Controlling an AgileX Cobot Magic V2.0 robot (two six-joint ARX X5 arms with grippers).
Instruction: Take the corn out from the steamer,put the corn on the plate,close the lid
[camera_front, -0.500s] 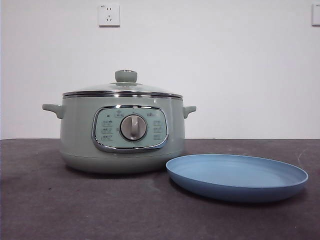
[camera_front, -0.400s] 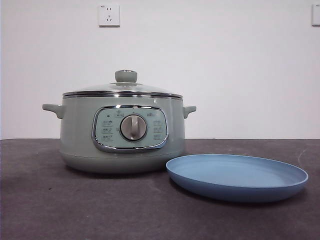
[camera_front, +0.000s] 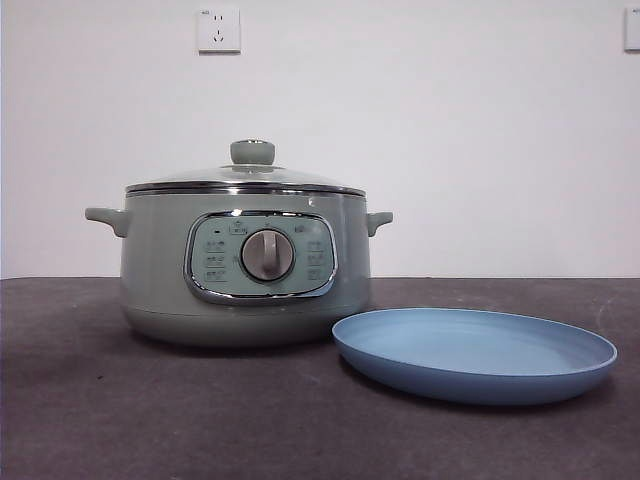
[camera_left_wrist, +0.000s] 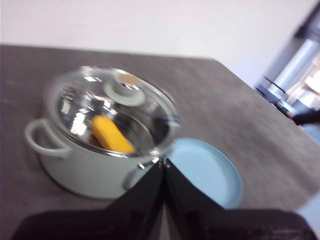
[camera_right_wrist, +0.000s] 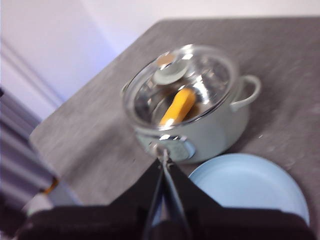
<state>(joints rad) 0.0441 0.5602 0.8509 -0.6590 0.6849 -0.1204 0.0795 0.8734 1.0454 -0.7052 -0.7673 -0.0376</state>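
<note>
Both hands closed; orange corn (camera_left_wrist: 112, 134) under lid (camera_left_wrist: 110, 107).

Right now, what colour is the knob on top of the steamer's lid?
Pale sage green, matching the steamer. The knob on the lid shows best in the front view.

The steamer (camera_front: 245, 270) is pale sage-green, with a chrome frame around its control panel (camera_front: 260, 257) and a silver dial (camera_front: 267, 255) in the middle. The lid (camera_front: 245, 180) is clear glass with a chrome rim, and its knob (camera_front: 252, 152) is pale green. Through the glass the corn (camera_left_wrist: 112, 135) shows yellow-orange. The plate (camera_front: 475, 352) is a plain matte light blue. The table (camera_front: 150, 420) is dark grey-brown, the wall (camera_front: 450, 130) white, the wall socket (camera_front: 218, 30) also white. Both gripper jaws are black.
</note>
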